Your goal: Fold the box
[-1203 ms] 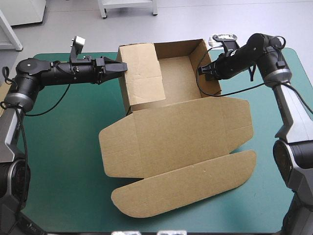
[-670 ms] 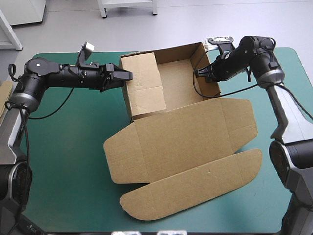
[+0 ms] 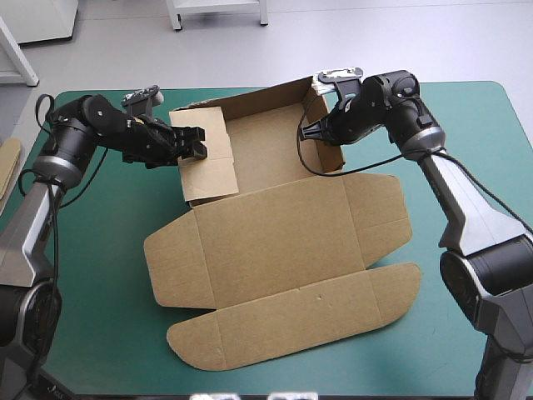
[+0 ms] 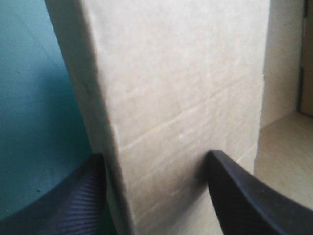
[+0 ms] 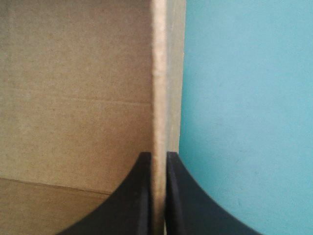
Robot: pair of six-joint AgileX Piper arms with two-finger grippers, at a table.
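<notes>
The brown box [image 3: 275, 242] lies mid-table as an open tray, its lid flat toward the front edge. Walls stand raised at the back. My left gripper [image 3: 198, 143] is open around the tray's left wall flap [image 3: 208, 158], which leans in over the tray floor. In the left wrist view the thick folded wall [image 4: 186, 73] fills the space between the black fingers of that gripper [image 4: 156, 155]. My right gripper [image 3: 306, 133] pinches the upright right wall [image 3: 323, 117]. The right wrist view shows the wall's edge [image 5: 159, 73] clamped inside this gripper [image 5: 157, 154].
A strip of more brown board [image 3: 8, 162] shows at the table's left edge. Bare teal-green cover [image 3: 92, 275] lies left of the lid, and more of it sits to the right [image 3: 454, 125] behind my right arm.
My right gripper has moved the box to the left across the table. It also turned slightly. The left wall flap now sits lower and closer to the left arm.
</notes>
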